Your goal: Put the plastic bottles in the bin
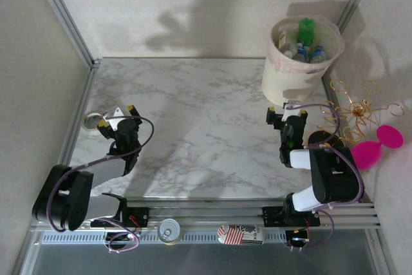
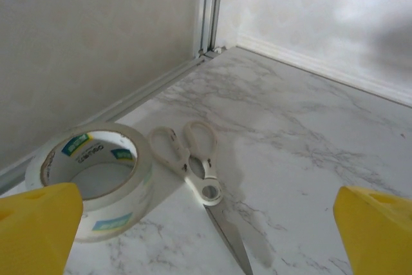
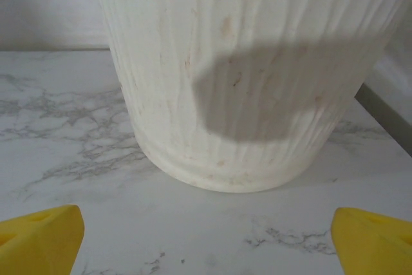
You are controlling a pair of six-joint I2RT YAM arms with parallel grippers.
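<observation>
Top view. The bin (image 1: 293, 75) stands at the far right corner of the table (image 1: 199, 127), with the plastic bottles (image 1: 308, 44) inside. The right gripper (image 1: 287, 111), jaws spread, faces the bin's near wall without touching it. The left gripper (image 1: 117, 115), jaws spread, is near the left edge beside the tape roll (image 2: 138, 181) and scissors (image 2: 193, 162). Open marble lies between the arms.

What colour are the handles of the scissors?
White. The scissors show best in the left wrist view.
</observation>
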